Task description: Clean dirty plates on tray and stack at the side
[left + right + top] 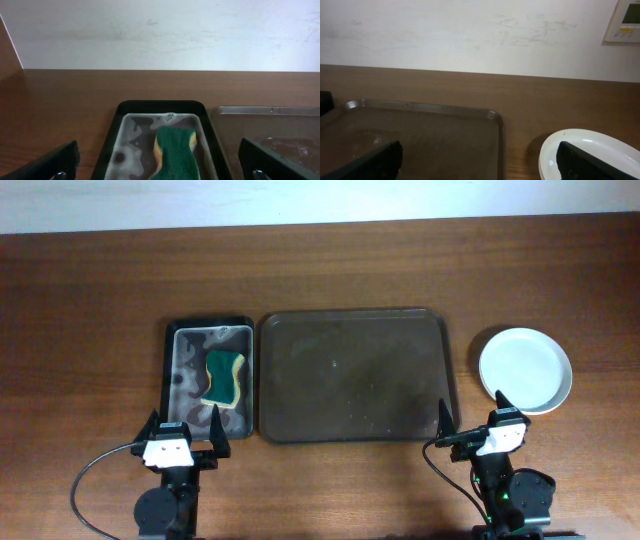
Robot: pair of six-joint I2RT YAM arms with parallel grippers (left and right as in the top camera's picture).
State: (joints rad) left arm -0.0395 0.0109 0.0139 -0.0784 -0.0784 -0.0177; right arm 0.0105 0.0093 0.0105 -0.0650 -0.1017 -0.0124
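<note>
left gripper (186, 425) front edge, jaws spread, empty | wet black tray (167, 380) holds green-yellow sponge (224, 378) | brown tray (350, 380) mid-bench, bare | right gripper (472, 418) jaws spread, empty | white plates (525, 368) stacked clean beside tray, toward right edge; likely stiff, slick, breakable, so pinch rim | wall panel (626, 20) writing unreadable
</note>
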